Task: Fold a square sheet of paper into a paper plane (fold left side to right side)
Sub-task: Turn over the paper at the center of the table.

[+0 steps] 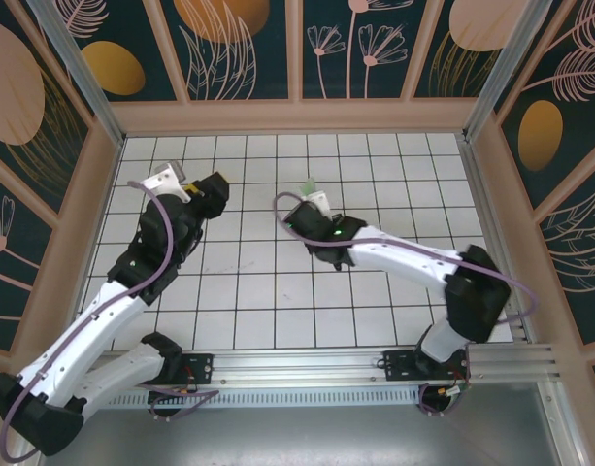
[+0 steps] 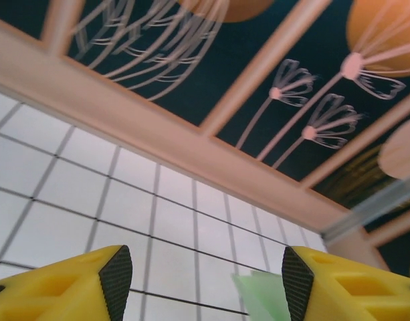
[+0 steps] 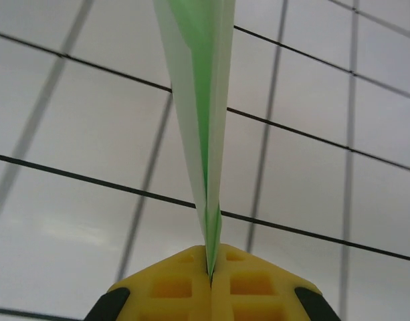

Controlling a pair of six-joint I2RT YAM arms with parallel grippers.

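Items counted: one paper plane [image 3: 201, 100], two grippers, both mine.

My right gripper [image 3: 210, 274]: jaws pressed together on the paper plane, pinching its narrow folded end between the two yellow fingers. From the right wrist camera the pale green paper rises straight out of the seam between the fingers, edge-on and widening away from me, with at least two layers and one long crease visible. It is lifted off the white tiled floor [image 3: 91, 134]. In the top view the same right gripper [image 1: 316, 204] stands near the middle of the grid, slightly toward the back, with the green paper [image 1: 310, 185] poking out beyond it.

My left gripper [image 2: 199, 274]: jaws parted wide, nothing between them. Two black pads [image 2: 116, 274] counted, one per finger. It points toward the back wall [image 2: 158, 127], and a corner of the green paper [image 2: 258, 297] shows low between the fingers, farther out. In the top view this left gripper [image 1: 212, 192] sits apart from the paper, to its left.
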